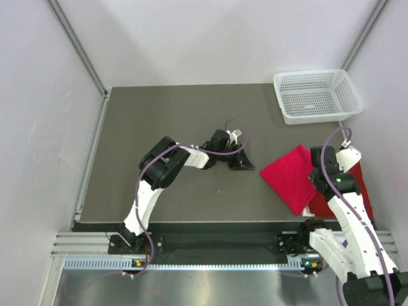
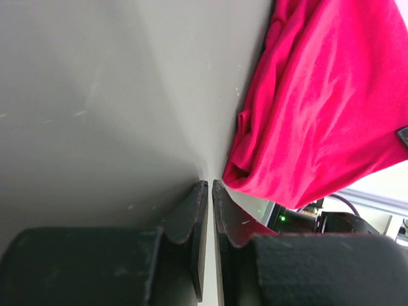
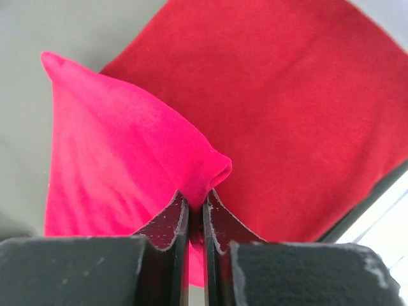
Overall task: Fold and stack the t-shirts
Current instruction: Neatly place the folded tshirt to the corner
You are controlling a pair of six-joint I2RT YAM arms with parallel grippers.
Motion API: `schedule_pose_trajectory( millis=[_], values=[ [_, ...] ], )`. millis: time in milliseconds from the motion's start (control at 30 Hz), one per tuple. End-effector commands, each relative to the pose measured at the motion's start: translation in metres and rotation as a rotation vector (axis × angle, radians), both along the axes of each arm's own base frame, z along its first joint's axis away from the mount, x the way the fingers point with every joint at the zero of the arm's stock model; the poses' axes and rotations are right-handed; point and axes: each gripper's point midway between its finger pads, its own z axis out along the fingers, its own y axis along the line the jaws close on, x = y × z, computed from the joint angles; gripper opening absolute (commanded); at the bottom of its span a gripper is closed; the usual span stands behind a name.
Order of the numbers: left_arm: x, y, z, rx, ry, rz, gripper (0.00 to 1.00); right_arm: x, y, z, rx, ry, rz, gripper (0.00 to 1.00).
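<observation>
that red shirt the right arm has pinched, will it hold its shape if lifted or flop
Probably floppy: the pinched t-shirt bunches into a soft peak at the right gripper jaws. Likely light, since a small pinch raises its edge. Its fold may slide open over the t-shirt beneath.

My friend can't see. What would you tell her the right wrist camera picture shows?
The right gripper pinches a fold of a bright red shirt. Beyond it, a darker red shirt lies flat on the grey table.
</observation>
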Motion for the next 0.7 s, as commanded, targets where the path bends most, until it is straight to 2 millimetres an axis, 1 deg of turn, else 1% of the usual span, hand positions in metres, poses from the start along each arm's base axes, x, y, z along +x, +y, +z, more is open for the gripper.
schedule_pose_trajectory(
  millis=[0, 33, 133, 200, 267, 367, 467, 500, 533, 600, 633, 667],
  values=[
    [-0.004, -0.005, -0.016, 0.037, 0.011, -0.008, 0.14, -0.006, -0.02, 0.036, -0.032, -0.106, -0.107, 0.0],
    [-0.003, -0.005, -0.016, 0.035, 0.011, -0.009, 0.14, -0.009, -0.022, 0.04, -0.036, -0.117, -0.118, 0.0],
    [-0.003, -0.01, -0.017, 0.025, 0.018, -0.019, 0.17, -0.015, -0.028, 0.044, -0.044, -0.12, -0.152, 0.0],
    [-0.002, -0.013, -0.016, 0.012, 0.025, -0.025, 0.19, -0.015, -0.029, 0.045, -0.047, -0.128, -0.155, 0.0],
    [-0.003, -0.018, -0.014, -0.01, 0.025, -0.039, 0.22, -0.016, -0.028, 0.041, -0.044, -0.126, -0.151, 0.0],
    [-0.004, -0.019, -0.012, -0.013, -0.002, -0.047, 0.29, -0.015, -0.027, 0.039, -0.038, -0.132, -0.141, 0.0],
    [-0.007, -0.018, -0.012, 0.013, -0.032, -0.058, 0.31, -0.012, -0.025, 0.044, -0.03, -0.149, -0.131, 0.0],
    [-0.009, -0.016, -0.013, 0.022, -0.033, -0.057, 0.31, -0.004, -0.016, 0.044, 0.009, -0.167, -0.093, 0.0],
    [-0.009, -0.016, -0.008, 0.018, -0.044, -0.056, 0.31, 0.0, -0.011, 0.045, 0.028, -0.171, -0.068, 0.0],
    [-0.012, -0.012, -0.009, 0.026, -0.039, -0.054, 0.31, 0.004, -0.001, 0.043, 0.075, -0.157, -0.036, 0.0],
    [-0.013, -0.012, -0.003, 0.018, -0.045, -0.054, 0.31, 0.004, 0.0, 0.048, 0.084, -0.167, -0.032, 0.0],
    [-0.017, -0.012, -0.001, 0.02, -0.039, -0.055, 0.31, 0.004, 0.003, 0.05, 0.097, -0.168, -0.022, 0.0]
  ],
)
